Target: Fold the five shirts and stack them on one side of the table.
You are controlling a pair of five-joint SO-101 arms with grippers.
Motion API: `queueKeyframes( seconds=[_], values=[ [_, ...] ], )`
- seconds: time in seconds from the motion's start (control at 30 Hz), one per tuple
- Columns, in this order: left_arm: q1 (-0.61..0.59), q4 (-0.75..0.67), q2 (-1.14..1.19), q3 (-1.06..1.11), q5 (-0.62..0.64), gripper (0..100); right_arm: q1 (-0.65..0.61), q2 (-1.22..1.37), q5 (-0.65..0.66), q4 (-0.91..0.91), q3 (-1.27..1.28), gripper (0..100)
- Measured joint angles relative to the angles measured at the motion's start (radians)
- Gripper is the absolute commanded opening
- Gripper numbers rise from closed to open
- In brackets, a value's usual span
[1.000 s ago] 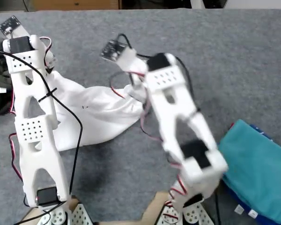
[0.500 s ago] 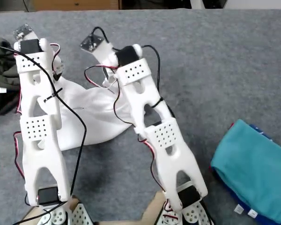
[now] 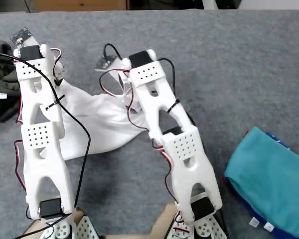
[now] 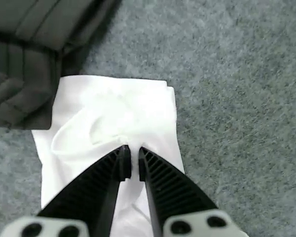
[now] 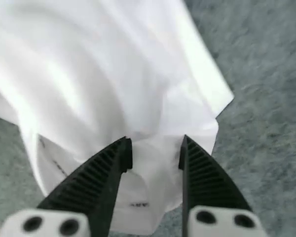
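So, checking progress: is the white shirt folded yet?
Not yet: the white shirt lies rumpled and unevenly spread, one edge pinched in the left gripper.

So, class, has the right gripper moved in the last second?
Yes: the right gripper swung leftward, away from the folded teal shirt, over the white shirt.
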Motion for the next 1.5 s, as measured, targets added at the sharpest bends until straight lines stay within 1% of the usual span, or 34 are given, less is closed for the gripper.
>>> queueKeyframes(
  seconds=[0.03,0.07,0.13,0.2,0.33,0.53,0.63,0.7,0.83,1.07,1.13,1.17,1.27,1.37,1.43,1.5],
  values=[
    [0.0,-0.002,0.0,0.0,0.0,2,0.014,0.0,0.002,0.0,0.008,1.9],
    [0.0,-0.003,0.0,0.0,0.0,2,0.032,0.0,0.003,0.0,0.008,0.0],
    [0.0,-0.003,0.0,0.0,0.0,2,0.078,-0.002,0.003,0.0,0.008,1.9],
    [0.0,-0.003,0.0,0.0,0.0,2,0.114,-0.002,0.015,0.0,0.008,0.4],
    [0.0,-0.003,0.0,0.0,0.0,2,0.157,-0.02,0.034,0.0,0.015,0.5],
    [0.0,-0.014,0.003,0.0,0.002,2,0.192,-0.21,0.038,0.0,0.152,0.5],
    [0.0,-0.014,0.008,0.0,0.002,2,0.224,-0.338,0.038,-0.012,0.279,0.5],
    [0.0,-0.014,0.008,0.0,0.002,2,0.256,-0.428,0.038,-0.057,0.39,0.5],
    [0.0,-0.014,0.009,0.0,0.002,2,0.318,-0.637,0.075,-0.242,0.706,0.5],
    [0.0,0.0,0.009,-0.018,0.002,2,0.388,-0.974,0.106,-0.819,1.438,0.5],
    [0.0,0.037,0.009,-0.068,-0.003,2,0.402,-1.053,0.106,-0.928,1.591,0.5],
    [0.0,0.048,0.009,-0.091,-0.012,2,0.405,-1.086,0.106,-0.947,1.642,0.6],
    [0.0,0.055,0.009,-0.123,-0.046,2,0.407,-1.175,0.143,-0.942,1.723,0.9],
    [0.0,0.055,-0.015,-0.123,-0.086,2,0.407,-1.237,0.218,-0.875,1.749,1.1],
    [0.002,0.055,-0.074,-0.091,-0.118,2,0.407,-1.275,0.262,-0.815,1.752,4.9],
    [0.002,0.055,-0.149,-0.034,-0.163,2,0.407,-1.312,0.302,-0.75,1.752,11.7]
  ],
)
